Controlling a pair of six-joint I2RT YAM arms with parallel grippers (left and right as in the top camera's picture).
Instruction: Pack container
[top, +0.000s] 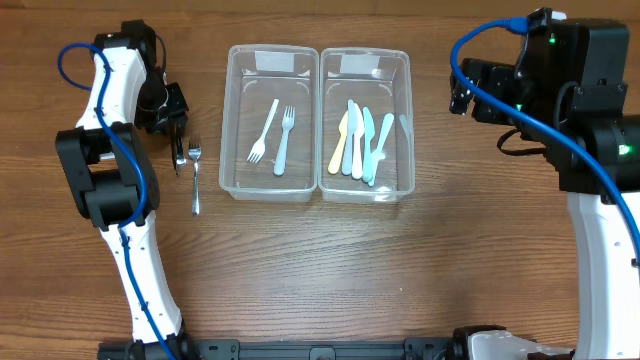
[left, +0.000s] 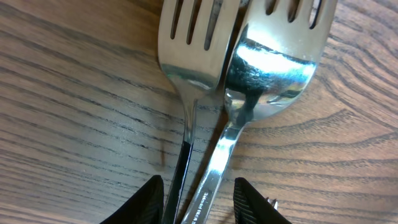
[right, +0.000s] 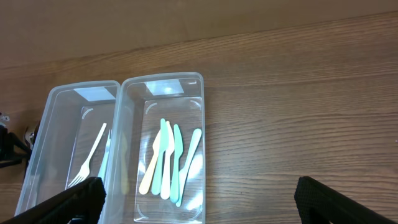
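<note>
Left jaws: astride both handles of the metal forks (left: 273, 68), grip unclear
Forks: on the worktop (top: 300, 260), just left of the clear containers (top: 232, 120)
Right jaws: wide open, empty

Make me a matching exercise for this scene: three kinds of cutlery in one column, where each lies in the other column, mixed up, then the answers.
Things:
1. shiny metal forks
2. white and pale blue plastic forks
3. pastel plastic knives

Places:
A. in the clear plastic container nearer the right arm
B. on the bare wooden table
C. in the clear plastic container nearer the left arm

Pairs: 1-B, 2-C, 3-A.
</note>
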